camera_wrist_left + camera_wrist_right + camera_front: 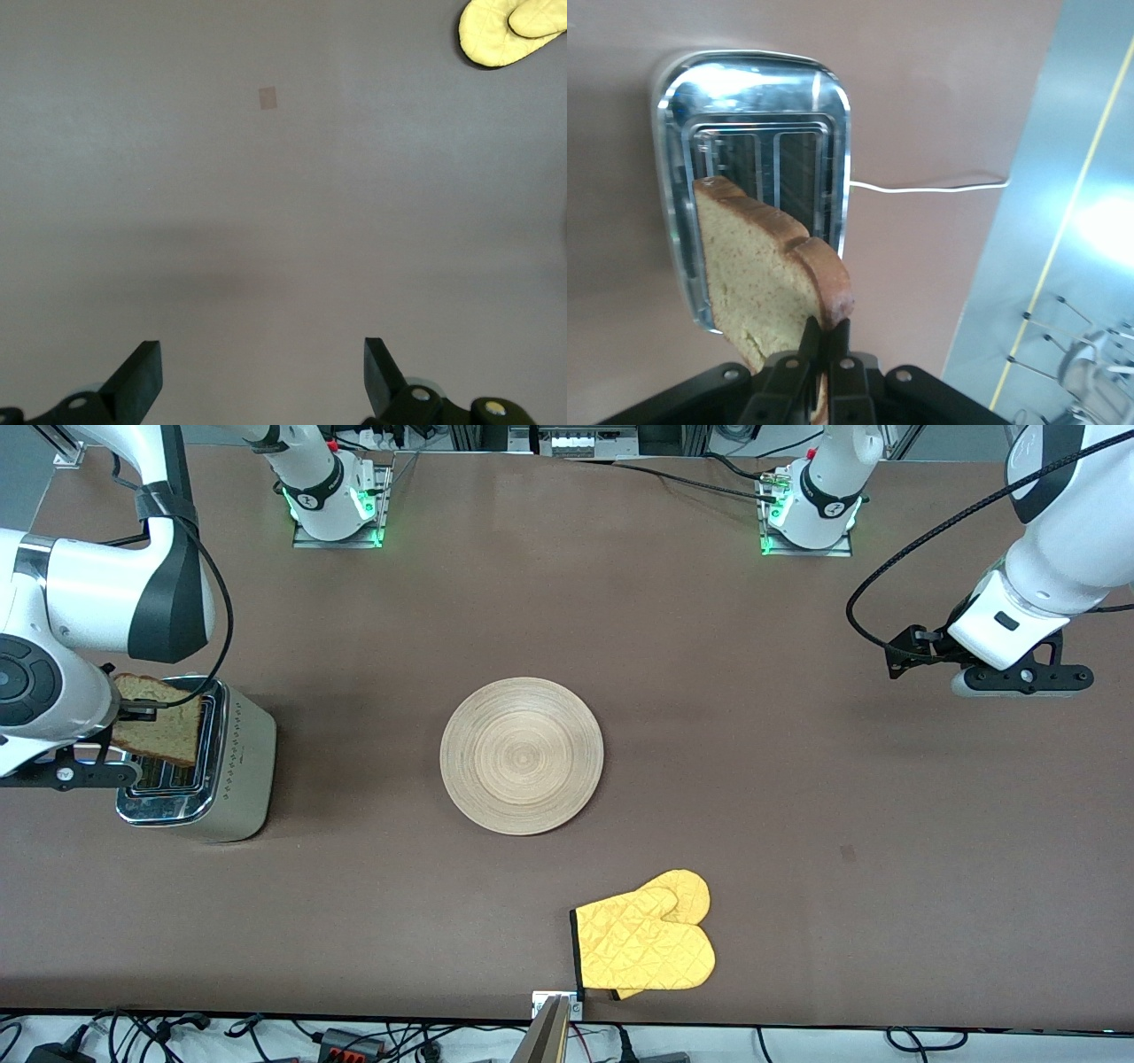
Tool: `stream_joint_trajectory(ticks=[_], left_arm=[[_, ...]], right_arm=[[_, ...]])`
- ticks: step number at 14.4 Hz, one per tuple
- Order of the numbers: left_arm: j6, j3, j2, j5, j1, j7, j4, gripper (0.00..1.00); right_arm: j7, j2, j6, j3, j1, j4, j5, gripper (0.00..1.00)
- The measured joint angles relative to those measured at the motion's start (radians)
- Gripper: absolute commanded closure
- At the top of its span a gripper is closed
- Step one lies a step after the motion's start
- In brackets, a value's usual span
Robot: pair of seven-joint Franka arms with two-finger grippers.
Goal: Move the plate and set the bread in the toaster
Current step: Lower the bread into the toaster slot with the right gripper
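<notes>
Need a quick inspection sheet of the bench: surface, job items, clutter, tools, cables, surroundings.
Surface: brown table, one small tape mark.
Plate: plate flat mid-table, nothing on it.
Bread: bread held on edge over the toaster, not yet in a slot.
Clutter: yellow oven mitt nearer the front camera than the plate.
Tools: right tool shut on the bread; left tool open, waiting over bare table at the left arm's end.
Cables: white cord from the toaster.
Surroundings: two more white robot arms at the back edge, loose cables and small boxes along the front edge.

Right end effector (826,350) clamped shut at its table end, left end effector (263,376) waiting, fingers spread
</notes>
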Motion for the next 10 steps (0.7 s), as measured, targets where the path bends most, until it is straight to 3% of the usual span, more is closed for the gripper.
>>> stream_joint_trajectory(ticks=[10], left_arm=[[-0.002,0.000,0.000,0.000,0.000,0.000,0.000,0.00]], right_arm=[[0.002,0.044,0.044,0.000,-0.009,-0.021,-0.014,1.00]])
